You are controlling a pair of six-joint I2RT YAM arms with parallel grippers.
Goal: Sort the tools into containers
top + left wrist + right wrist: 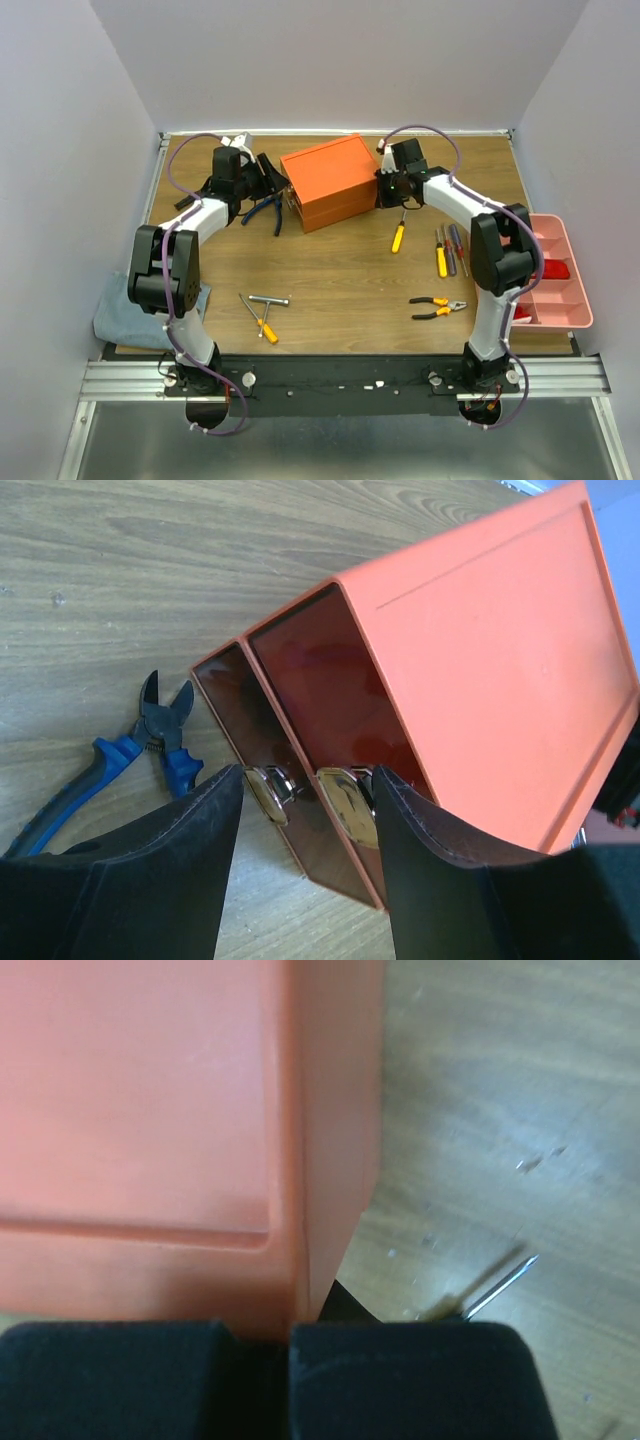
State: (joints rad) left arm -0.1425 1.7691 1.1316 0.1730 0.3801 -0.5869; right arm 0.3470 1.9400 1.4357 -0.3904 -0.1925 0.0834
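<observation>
Toward the far edge, left of centre, the left gripper point(308, 780) stands wide, its fingers either side of two drawer knobs point(345, 805) on the orange box point(325, 182), with blue-handled pliers point(265, 212) just beside it. At the box's right end the right gripper point(290, 1332) is closed, fingers together. The pink tray point(578, 300) sits at the right edge.

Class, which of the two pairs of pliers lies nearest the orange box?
The blue-handled pliers, just left of the orange box; the orange-handled pliers lie far off, toward the near edge.
</observation>
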